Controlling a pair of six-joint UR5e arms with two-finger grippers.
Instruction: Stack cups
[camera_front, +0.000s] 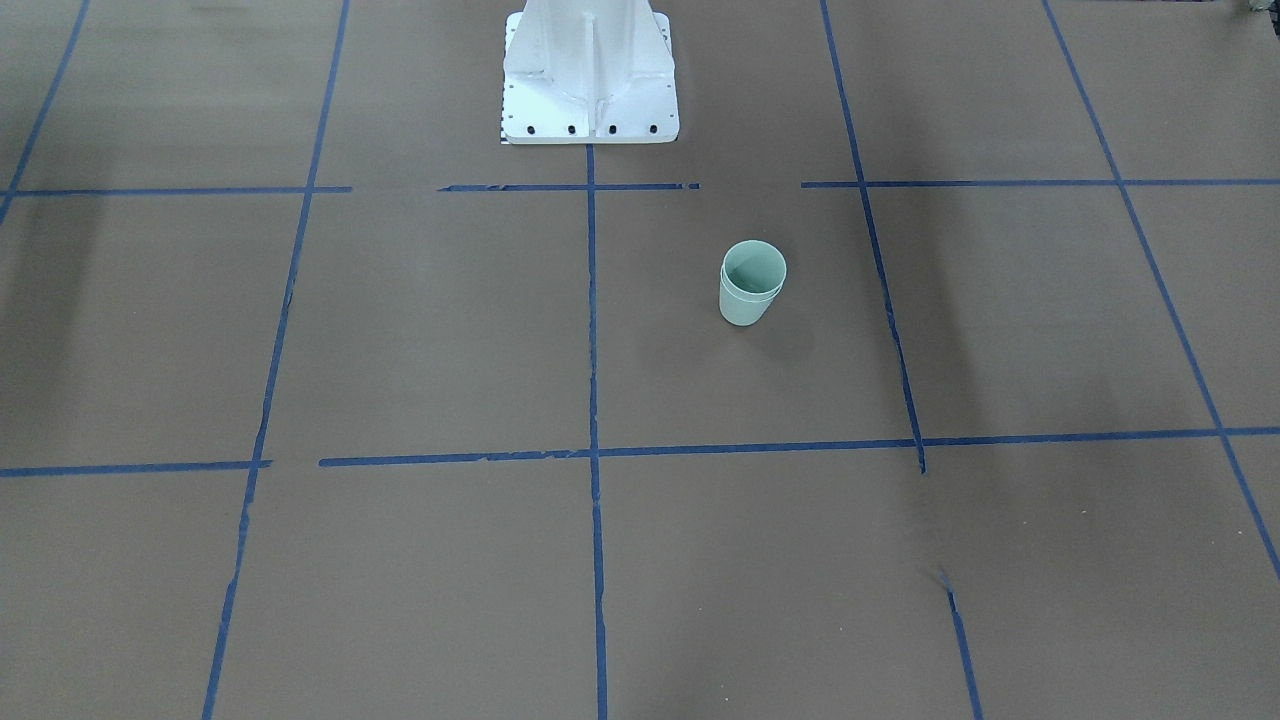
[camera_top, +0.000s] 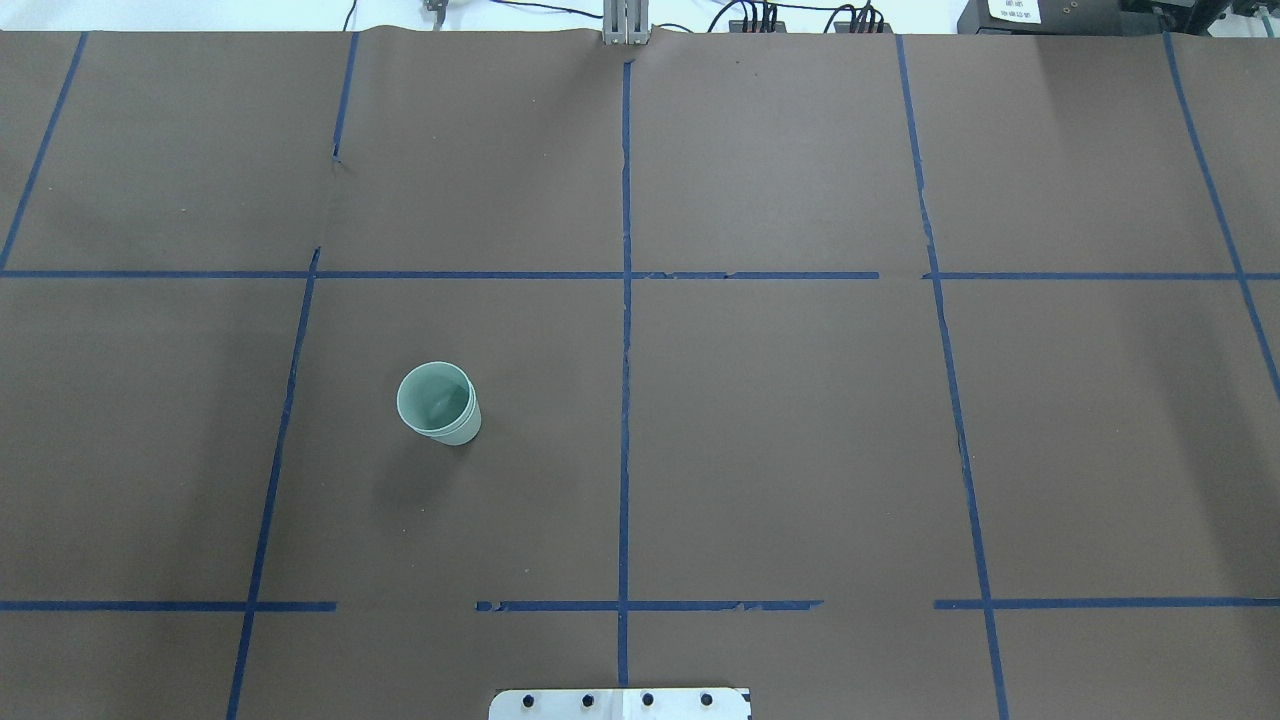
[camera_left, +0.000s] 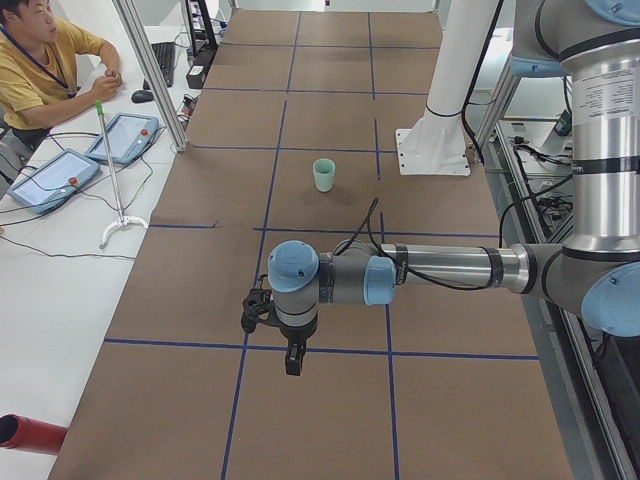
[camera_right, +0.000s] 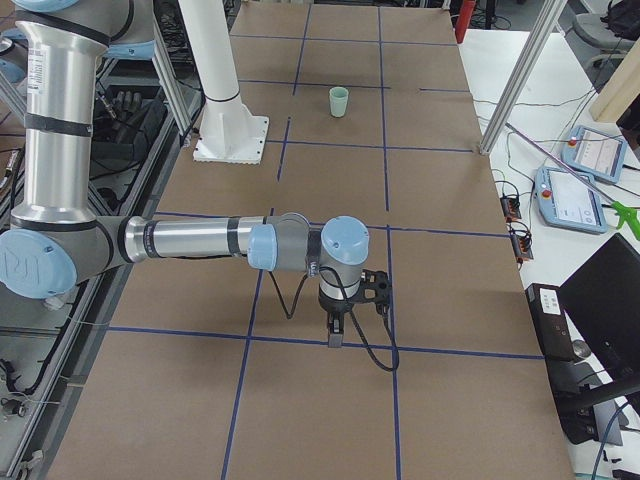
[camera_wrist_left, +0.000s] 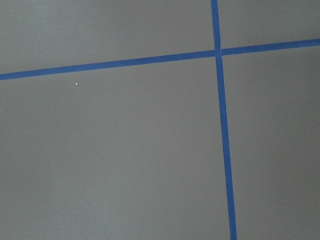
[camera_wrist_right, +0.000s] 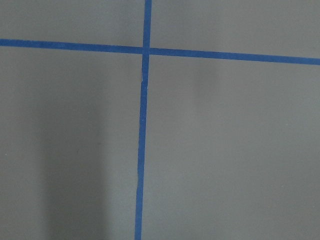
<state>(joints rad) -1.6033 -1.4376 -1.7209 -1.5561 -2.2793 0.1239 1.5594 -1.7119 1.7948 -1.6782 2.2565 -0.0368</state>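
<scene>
Hovering over the table (camera_left: 330, 420), left jaws and right jaws carry nothing; apart or together, can't tell. Well beyond both, the cups (camera_front: 752, 283) stand upright, one nested in the other. Stack looks done, nothing left.

Brown table (camera_top: 800, 450), blue tape grid (camera_top: 626, 400); nested cups (camera_top: 438, 403) upright, robot's left half
</scene>
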